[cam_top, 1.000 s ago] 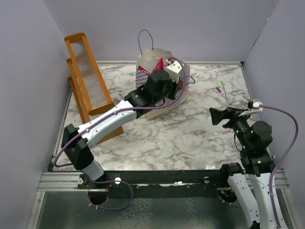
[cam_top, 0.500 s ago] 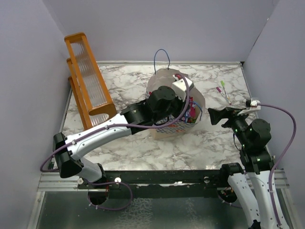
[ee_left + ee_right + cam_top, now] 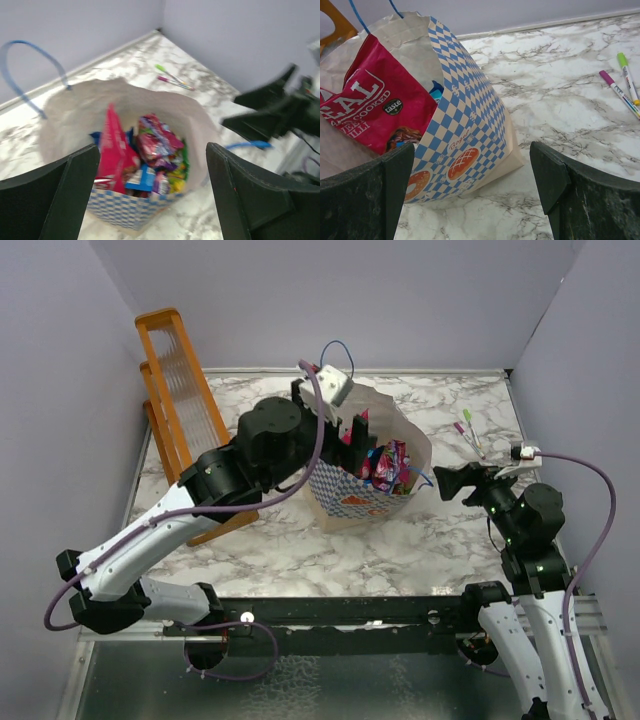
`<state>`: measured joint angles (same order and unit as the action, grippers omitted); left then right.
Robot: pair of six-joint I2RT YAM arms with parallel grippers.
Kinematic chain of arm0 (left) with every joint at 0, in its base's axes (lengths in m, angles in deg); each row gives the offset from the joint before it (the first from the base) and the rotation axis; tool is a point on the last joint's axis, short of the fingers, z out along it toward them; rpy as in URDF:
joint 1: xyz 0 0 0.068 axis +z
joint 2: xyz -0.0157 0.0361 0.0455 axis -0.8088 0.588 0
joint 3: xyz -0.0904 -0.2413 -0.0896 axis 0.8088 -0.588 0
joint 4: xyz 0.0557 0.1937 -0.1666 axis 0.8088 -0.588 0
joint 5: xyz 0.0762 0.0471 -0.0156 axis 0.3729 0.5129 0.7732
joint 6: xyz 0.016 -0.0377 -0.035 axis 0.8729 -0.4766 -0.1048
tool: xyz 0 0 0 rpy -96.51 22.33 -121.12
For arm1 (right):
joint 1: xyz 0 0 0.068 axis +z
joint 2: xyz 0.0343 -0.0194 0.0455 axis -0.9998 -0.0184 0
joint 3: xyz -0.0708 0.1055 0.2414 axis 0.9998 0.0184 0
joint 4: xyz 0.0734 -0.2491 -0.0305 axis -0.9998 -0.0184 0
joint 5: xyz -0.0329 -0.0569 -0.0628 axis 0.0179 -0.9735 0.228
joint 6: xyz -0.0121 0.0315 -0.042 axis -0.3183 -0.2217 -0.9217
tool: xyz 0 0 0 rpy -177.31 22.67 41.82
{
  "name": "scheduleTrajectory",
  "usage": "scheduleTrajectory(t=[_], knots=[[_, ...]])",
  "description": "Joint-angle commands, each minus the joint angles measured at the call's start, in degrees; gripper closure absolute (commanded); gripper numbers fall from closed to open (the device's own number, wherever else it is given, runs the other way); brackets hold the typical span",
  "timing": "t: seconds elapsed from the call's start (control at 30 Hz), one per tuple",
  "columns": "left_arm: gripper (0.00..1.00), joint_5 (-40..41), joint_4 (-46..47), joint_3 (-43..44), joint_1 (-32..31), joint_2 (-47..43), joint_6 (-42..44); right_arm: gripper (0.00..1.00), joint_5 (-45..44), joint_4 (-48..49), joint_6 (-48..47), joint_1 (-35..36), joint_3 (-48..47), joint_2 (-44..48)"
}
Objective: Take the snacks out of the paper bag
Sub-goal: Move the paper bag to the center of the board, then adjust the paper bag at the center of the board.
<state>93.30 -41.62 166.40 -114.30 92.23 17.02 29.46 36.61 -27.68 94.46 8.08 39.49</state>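
Now standing on the table [image 3: 270, 540], the paper bag [image 3: 350, 505] brims with snacks [image 3: 385, 465]; the left gripper [image 3: 152, 192] above it and the right gripper [image 3: 452, 483] beside it both gape, empty. A clumsy reach could tip the light bag.

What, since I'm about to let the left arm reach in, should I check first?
1. Mouth of the paper bag open below the left pincer: ok.
2. Left pincer open and empty: ok.
3. Right pincer open, beside the bag, not touching it: ok.
4. Snacks visible inside, pink-red pouch standing tallest: ok.
5. Blue cord handles outside the opening: ok.
6. Pouch loose rather than wedged: cannot tell.
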Motion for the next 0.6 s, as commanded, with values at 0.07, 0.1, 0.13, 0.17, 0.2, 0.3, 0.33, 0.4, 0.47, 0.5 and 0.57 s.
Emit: scheduleTrajectory(t=[0.07, 0.1, 0.13, 0.17, 0.2, 0.3, 0.33, 0.4, 0.47, 0.5, 0.57], knots=[[0.09, 2.8, -9.1, 9.4, 14.9, 5.1, -3.2, 0.01, 2.3, 0.9, 0.4, -0.3, -0.2, 0.6], [0.09, 2.3, -9.1, 10.6, 16.8, 6.3, -3.0, 0.01, 2.3, 1.0, 0.5, -0.3, -0.3, 0.5], [0.09, 1.7, -8.8, 12.0, 17.9, 7.6, -2.4, 0.01, 2.2, 1.1, 0.5, -0.3, -0.3, 0.5], [0.09, 1.5, -8.4, 13.1, 19.1, 9.2, -2.2, 0.01, 2.2, 1.1, 0.4, -0.3, -0.3, 0.3], [0.09, 1.1, -8.4, 14.3, 20.7, 10.7, -2.7, 0.01, 2.2, 1.1, 0.3, -0.3, -0.3, 0.2], [0.10, -3.1, -8.5, 17.7, 26.4, 16.1, -5.4, 0.01, 1.9, 0.9, 0.1, -0.3, -0.4, 0.0], [0.10, -3.7, -8.4, 19.0, 27.3, 18.1, -5.6, 0.01, 1.9, 0.9, 0.2, -0.3, -0.4, 0.2], [0.10, -7.4, -6.3, 20.3, 29.0, 21.1, -5.6, 0.01, 2.0, 1.0, 0.2, -0.3, -0.3, 0.3], [0.13, -11.6, -3.2, 21.1, 30.1, 23.8, -5.7, 0.01, 2.2, 1.1, 0.1, -0.3, -0.2, 0.4], [0.15, -12.0, -2.7, 22.3, 30.3, 25.8, -6.0, 0.01, 2.2, 1.1, 0.1, -0.3, -0.3, 0.3], [0.19, -12.3, -3.3, 26.0, 30.8, 30.4, -6.6, 0.01, 2.1, 1.2, 0.1, -0.3, -0.3, 0.1]])
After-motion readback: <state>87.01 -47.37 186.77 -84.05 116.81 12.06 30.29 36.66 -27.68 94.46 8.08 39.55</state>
